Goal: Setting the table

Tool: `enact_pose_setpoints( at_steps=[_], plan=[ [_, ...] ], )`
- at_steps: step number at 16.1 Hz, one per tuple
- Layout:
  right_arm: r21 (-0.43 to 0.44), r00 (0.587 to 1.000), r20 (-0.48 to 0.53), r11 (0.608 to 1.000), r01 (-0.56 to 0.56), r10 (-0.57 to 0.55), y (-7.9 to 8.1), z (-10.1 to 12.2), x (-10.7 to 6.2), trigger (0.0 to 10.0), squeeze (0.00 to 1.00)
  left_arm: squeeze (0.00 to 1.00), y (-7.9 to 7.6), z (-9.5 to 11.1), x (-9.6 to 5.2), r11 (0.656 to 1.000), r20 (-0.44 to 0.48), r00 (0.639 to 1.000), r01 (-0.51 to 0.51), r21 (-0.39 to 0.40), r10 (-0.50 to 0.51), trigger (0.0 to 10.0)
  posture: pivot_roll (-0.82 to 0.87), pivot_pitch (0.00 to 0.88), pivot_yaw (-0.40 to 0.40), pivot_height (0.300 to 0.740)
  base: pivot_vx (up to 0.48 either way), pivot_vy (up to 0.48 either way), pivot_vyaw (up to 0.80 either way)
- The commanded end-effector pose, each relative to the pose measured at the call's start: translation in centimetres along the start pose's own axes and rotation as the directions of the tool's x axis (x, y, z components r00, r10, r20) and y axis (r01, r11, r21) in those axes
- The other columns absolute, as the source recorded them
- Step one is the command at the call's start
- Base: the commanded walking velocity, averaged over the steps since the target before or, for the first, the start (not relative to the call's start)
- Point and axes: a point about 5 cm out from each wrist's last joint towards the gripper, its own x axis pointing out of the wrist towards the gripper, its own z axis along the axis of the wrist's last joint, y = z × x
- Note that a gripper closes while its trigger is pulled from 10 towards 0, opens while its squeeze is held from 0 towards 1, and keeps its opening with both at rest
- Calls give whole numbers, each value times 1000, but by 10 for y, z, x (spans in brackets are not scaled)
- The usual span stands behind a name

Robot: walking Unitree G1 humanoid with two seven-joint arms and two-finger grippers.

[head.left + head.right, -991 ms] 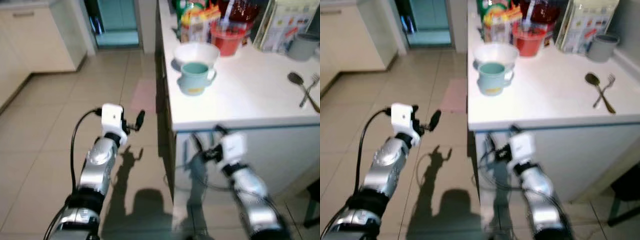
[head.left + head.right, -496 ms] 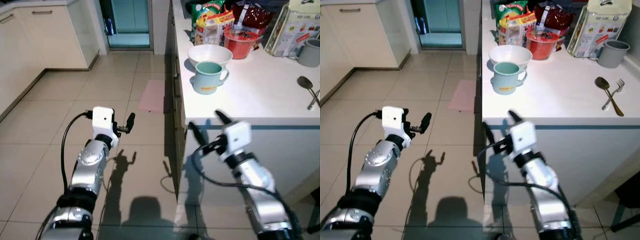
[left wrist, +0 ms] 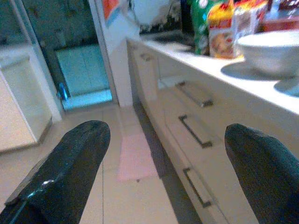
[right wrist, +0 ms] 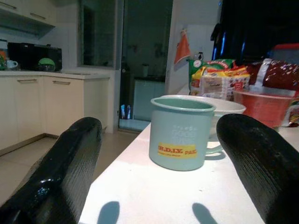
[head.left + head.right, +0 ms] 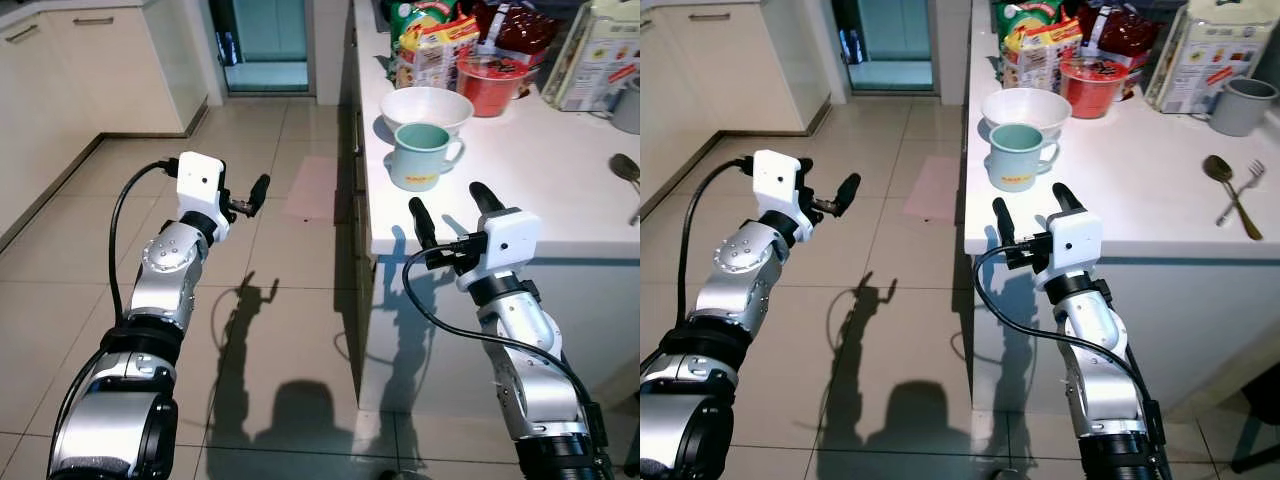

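A pale green mug (image 5: 424, 155) with a yellow label stands near the front of the white counter (image 5: 520, 190), touching a white bowl (image 5: 427, 105) behind it. My right gripper (image 5: 447, 200) is open at the counter's front edge, level with the mug (image 4: 181, 134) and a short way in front of it, holding nothing. A spoon and fork (image 5: 1230, 190) lie on the counter to the right. My left gripper (image 5: 256, 188) is open over the tiled floor, left of the counter's drawers (image 3: 194, 95), and empty.
Snack bags (image 5: 1040, 40), a red bowl (image 5: 1095, 85), a carton (image 5: 1212, 50) and a grey cup (image 5: 1243, 105) crowd the back of the counter. Cream cabinets (image 5: 70, 80) line the left side. A doorway (image 5: 265, 40) and a pink mat (image 5: 310, 187) lie ahead.
Both arms have risen. My right gripper came up from below the counter's edge to counter height in front of the mug. The camera view has shifted too.
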Motion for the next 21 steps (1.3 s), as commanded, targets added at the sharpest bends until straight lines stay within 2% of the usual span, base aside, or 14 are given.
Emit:
enact_pose_setpoints(
  at_steps=[1,4,6,9,11,15,19,21],
  plan=[
    [-4,1000,-13,1000,0,0,2,-1,1,10000,0,0,3,6,4,1000,-1,1000,4,8,-4,10000,-79,0,77,740,334,0,0],
    [-7,1000,-14,1000,7,-7,1,-1,2,10000,0,0,5,9,7,1000,13,1000,-3,-25,4,10000,-83,0,76,740,467,0,0],
    [-1,1000,-23,1000,7,-7,1,-3,1,10000,0,0,3,11,9,998,24,1000,10,-56,-9,10000,-82,0,76,740,0,469,0],
    [21,999,-47,1000,6,-5,1,-6,-1,10000,0,0,0,10,9,997,27,999,40,-59,-38,10000,-79,0,71,740,0,480,0],
    [5,998,-63,1000,0,1,0,-8,-1,10000,0,0,-2,8,8,995,21,998,60,-82,-59,10000,-79,0,71,740,0,480,0],
    [34,998,-67,999,-9,11,1,-8,0,10000,0,0,-5,7,9,995,15,997,82,-54,-81,10000,-76,0,70,740,107,360,0],
    [53,997,-80,998,-13,18,3,-10,0,10000,0,0,-10,6,10,992,7,994,107,-59,-107,10000,-76,0,72,740,450,0,-781],
    [64,996,-81,998,-17,22,3,-10,0,10000,0,0,-11,6,11,993,0,994,111,-32,-111,10000,-75,0,72,740,463,0,-784]
  ],
)
